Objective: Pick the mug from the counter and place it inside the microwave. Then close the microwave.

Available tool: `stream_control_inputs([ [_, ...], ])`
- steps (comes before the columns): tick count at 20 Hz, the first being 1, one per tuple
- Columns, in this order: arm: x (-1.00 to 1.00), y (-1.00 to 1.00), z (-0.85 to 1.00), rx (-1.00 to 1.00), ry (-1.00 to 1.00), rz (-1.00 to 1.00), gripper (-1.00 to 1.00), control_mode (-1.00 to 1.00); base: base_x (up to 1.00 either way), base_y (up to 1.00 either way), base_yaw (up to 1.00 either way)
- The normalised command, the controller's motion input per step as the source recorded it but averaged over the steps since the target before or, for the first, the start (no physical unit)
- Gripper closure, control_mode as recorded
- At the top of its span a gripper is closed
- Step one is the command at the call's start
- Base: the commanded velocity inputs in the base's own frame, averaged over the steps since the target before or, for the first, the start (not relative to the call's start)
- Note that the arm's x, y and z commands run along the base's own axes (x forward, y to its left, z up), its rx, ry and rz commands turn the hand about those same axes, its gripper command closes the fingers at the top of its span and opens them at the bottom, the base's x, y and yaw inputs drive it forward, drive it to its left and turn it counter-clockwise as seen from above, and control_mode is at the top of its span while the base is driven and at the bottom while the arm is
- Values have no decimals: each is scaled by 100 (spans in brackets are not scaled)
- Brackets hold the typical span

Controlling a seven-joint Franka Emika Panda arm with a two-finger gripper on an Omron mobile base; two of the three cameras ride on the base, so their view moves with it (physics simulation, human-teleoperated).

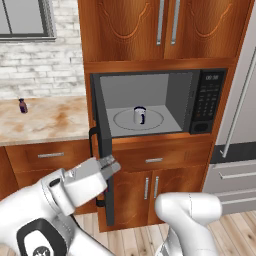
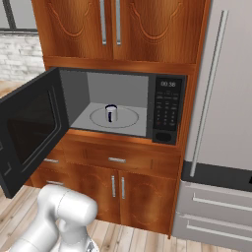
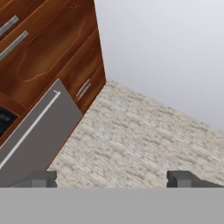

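The small white cylindrical mug [image 1: 139,115] with its dark blue handle stands upright on the round glass turntable [image 1: 155,120], roughly at its centre, inside the black built-in microwave [image 1: 207,100]. So I judge the placing done and the closing left. The windowed black door [image 2: 29,133] hangs wide open to the left, its black bar handle [image 1: 93,145] facing out. My two-finger gripper [image 1: 109,167] sits low in front of the door's edge, just beside it in the left base view, though I cannot tell whether it touches. Its jaws stand wide apart and hold nothing; the hand view shows the dark fingertips [image 3: 43,178] well apart.

To close well, I would get the hand onto the outer face of the door, near its free edge and away from the hinge. Then I would push in a steady arc toward the keypad [image 2: 166,110] side until it seats. The beige marble-look counter [image 1: 45,120] carries a tiny dark bottle [image 1: 22,105], well clear of the swing.
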Motion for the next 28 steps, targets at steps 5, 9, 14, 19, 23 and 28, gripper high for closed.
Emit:
stream_control_inputs([
  [5,46,30,-29,0,-12,0,-100,-100,0,0,0],
  [9,50,25,-38,0,-11,0,-100,-100,0,0,0],
  [14,41,18,-38,0,-7,0,-100,-100,0,0,0],
  [19,42,34,-48,0,0,0,-100,-100,0,0,0],
  [23,47,39,-44,0,0,-3,-100,-100,0,0,0],
  [28,60,30,-40,0,0,-8,-100,-100,0,0,0],
])
